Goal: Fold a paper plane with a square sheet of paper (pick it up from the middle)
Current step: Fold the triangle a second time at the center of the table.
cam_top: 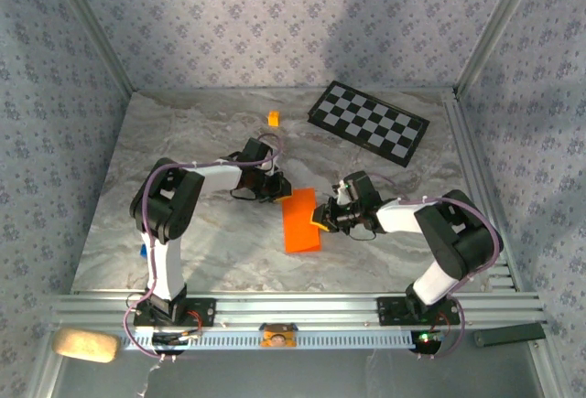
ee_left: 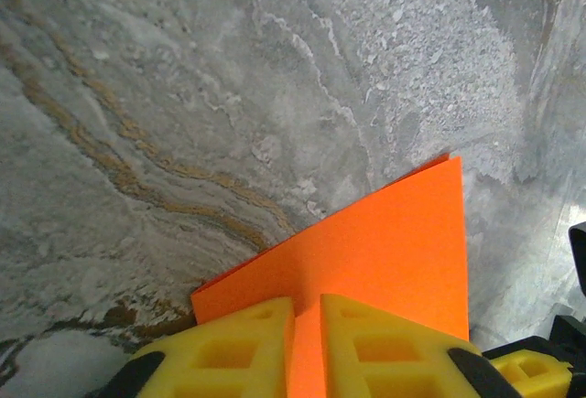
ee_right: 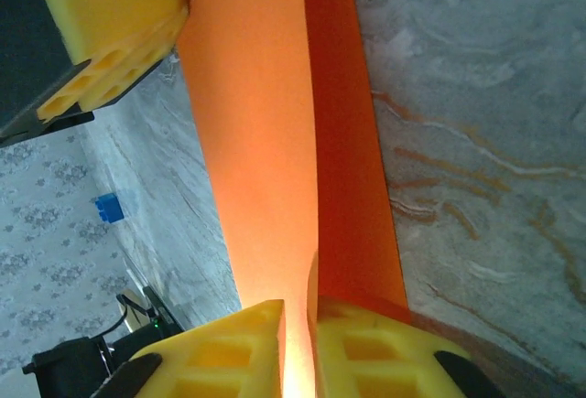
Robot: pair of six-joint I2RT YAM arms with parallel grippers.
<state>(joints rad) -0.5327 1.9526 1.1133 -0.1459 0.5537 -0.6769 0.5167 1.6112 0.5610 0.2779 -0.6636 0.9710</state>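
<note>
Two grippers, top view: left gripper (cam_top: 275, 189) at the far-left corner of the paper, right gripper (cam_top: 320, 218) at its right edge.
Paper, top view: square sheet of paper (cam_top: 300, 222), bright orange, reads as a tall rectangle, mid-table on the marble table (cam_top: 183, 142), btwn the two grippers.
Other items, top view: checkered board (cam_top: 368, 122) flat at far right; tiny orange cube (cam_top: 273, 118) far centre, well apart from the paper.
L wrist, fingers: yellow fingers (ee_left: 238, 348) nearly together w/ a thin strip of orange in the slit, not yet pinching the paper's edge.
L wrist, paper: fans away from the fingers as a wedge, straight edge on the right, marble beyond it.
L wrist, corner: yellow finger of the other arm at lower right.
R wrist, fingers: yellow fingers (ee_right: 366, 348) closed on the paper, orange glowing in the narrow gap.
R wrist, paper: long band running up the frame, two layers, lit one left, darker one right.
R wrist, upper left: left arm's yellow finger right against the band's edge.
R wrist, bkgd: small blue block (ee_right: 108, 207) near the wall.
</note>
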